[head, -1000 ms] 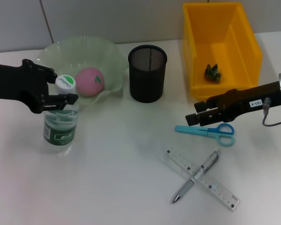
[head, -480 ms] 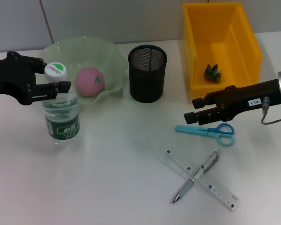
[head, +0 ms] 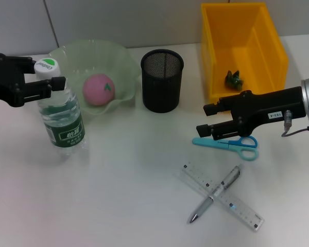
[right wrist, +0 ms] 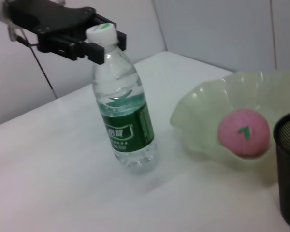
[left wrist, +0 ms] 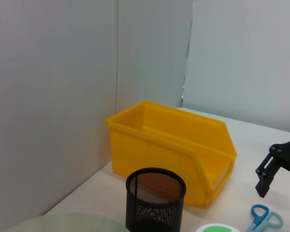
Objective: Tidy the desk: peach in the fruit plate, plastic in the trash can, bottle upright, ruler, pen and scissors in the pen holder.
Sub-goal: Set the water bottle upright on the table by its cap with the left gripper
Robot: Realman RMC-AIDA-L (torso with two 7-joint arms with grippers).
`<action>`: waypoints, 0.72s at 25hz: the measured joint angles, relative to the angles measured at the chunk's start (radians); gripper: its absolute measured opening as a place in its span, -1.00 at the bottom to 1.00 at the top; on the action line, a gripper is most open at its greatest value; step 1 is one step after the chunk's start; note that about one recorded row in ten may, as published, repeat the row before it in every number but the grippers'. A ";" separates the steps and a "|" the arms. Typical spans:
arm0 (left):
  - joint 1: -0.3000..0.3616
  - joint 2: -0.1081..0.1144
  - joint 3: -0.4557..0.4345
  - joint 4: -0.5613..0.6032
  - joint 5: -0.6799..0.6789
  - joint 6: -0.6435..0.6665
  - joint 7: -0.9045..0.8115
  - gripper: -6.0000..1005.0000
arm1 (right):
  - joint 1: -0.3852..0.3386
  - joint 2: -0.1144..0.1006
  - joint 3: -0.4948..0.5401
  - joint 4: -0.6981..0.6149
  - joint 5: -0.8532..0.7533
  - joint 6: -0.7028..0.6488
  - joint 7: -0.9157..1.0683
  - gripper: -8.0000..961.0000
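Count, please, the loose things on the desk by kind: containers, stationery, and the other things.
Containers: 3 (fruit plate, pen holder, yellow bin)
Stationery: 3 (scissors, ruler, pen)
Other things: 3 (bottle, peach, green scrap in the bin)
Total: 9

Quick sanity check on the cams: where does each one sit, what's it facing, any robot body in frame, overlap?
Head view: on the robot's head, looking forward and down at the desk; shows left pincer at the water bottle's cap and right pincer above the scissors.
Left wrist view: on the left arm, facing the yellow bin, mesh pen holder and the other arm's pincer.
Right wrist view: on the right arm, facing bottle, peach, fruit plate and left pincer.
Shared: pen holder appears in all three.
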 joint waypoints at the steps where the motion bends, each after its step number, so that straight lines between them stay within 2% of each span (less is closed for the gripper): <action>1: 0.002 -0.001 -0.005 -0.003 -0.001 0.000 0.003 -0.11 | -0.001 0.001 0.000 0.000 0.007 0.000 -0.012 0.48; 7: 0.007 0.002 -0.039 -0.070 -0.021 -0.009 0.048 -0.11 | -0.007 0.004 0.001 0.008 0.057 0.000 -0.070 0.48; 9: 0.009 0.000 -0.068 -0.102 -0.035 -0.016 0.088 -0.11 | -0.012 0.012 0.001 0.009 0.062 -0.001 -0.096 0.48; 18: 0.020 -0.006 -0.088 -0.162 -0.055 -0.030 0.179 -0.11 | -0.027 0.016 0.000 0.011 0.067 -0.002 -0.132 0.48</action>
